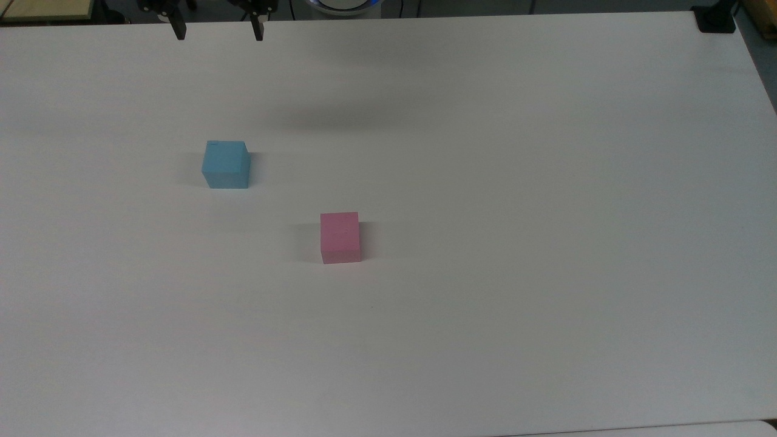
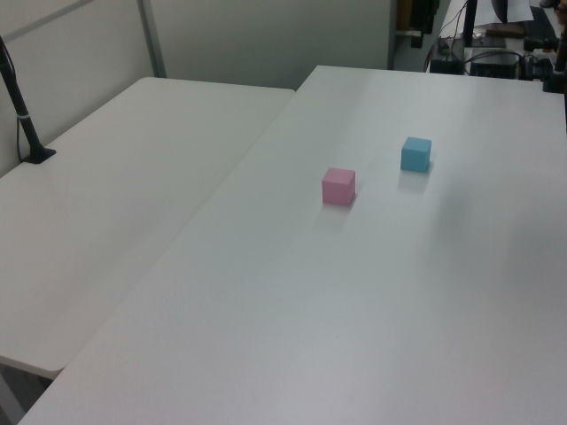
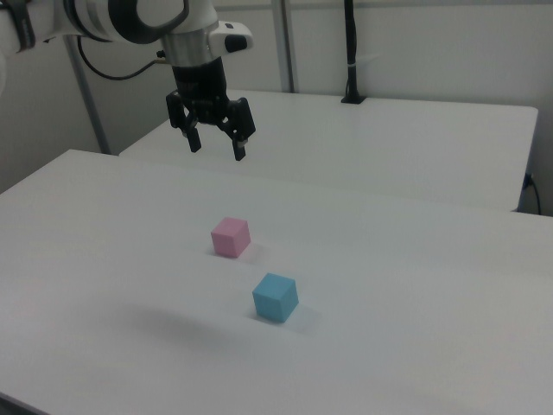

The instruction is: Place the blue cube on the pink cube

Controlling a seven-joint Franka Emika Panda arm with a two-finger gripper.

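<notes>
The blue cube (image 1: 226, 164) rests on the white table (image 1: 485, 182), left of centre in the top view; it also appears as the blue cube (image 2: 415, 154) and the blue cube (image 3: 276, 296). The pink cube (image 1: 340, 237) sits apart from it, lower and to the right in the top view, also seen as the pink cube (image 2: 338, 186) and the pink cube (image 3: 231, 236). My gripper (image 1: 218, 31) hangs open and empty high above the table near the top edge of the top view. In the right view the gripper (image 3: 216, 148) hovers well above both cubes, fingers spread.
A second white table (image 2: 124, 195) adjoins on the left view's left, with a black post (image 2: 22, 106) clamped to it. A black clamp (image 1: 715, 19) sits at the table's far right corner in the top view. Cables and equipment (image 2: 496, 57) lie beyond the far edge.
</notes>
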